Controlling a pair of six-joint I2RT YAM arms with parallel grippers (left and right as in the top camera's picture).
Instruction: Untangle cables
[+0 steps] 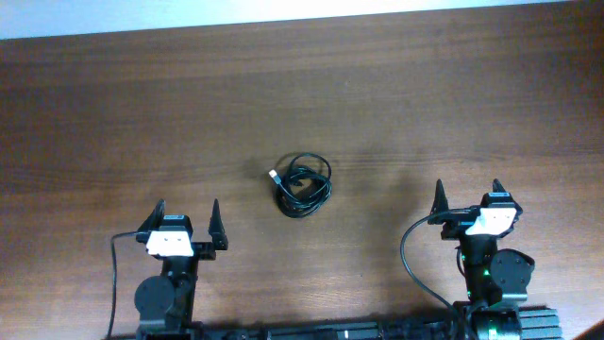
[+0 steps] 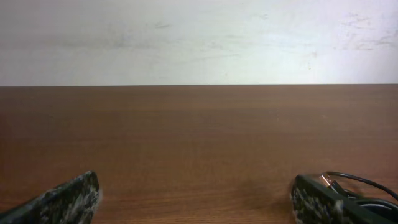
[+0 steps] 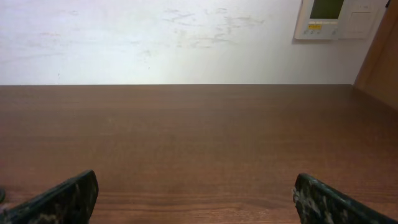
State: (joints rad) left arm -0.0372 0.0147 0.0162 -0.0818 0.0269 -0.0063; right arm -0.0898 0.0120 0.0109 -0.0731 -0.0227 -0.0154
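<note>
Cables lay from overhead as one small black tangle near the middle of the wooden bench, somewhat closer to the arms' edge than to the far edge by the wall. A pale plug tip stuck out on the side toward the left edge. The left gripper sat close to the arms' edge, towards its left corner, with its jaws spread wide and nothing between them. The right gripper sat likewise towards the right corner, also spread wide and empty. The tangle lay between the two and apart from both, a little further out across the bench.

Through the left wrist camera, the two fingers framed the bottom corners with a broad stretch of bare wood between them. Part of the cables showed just past the right-hand finger, with a small metallic plug end pointing inward. That finger did not touch them.

Through the right wrist camera, the fingers were just as far apart, with only wood between them. Beyond the far edge stood a white wall with a control panel high on the right, and a brown wooden surface beside it.
</note>
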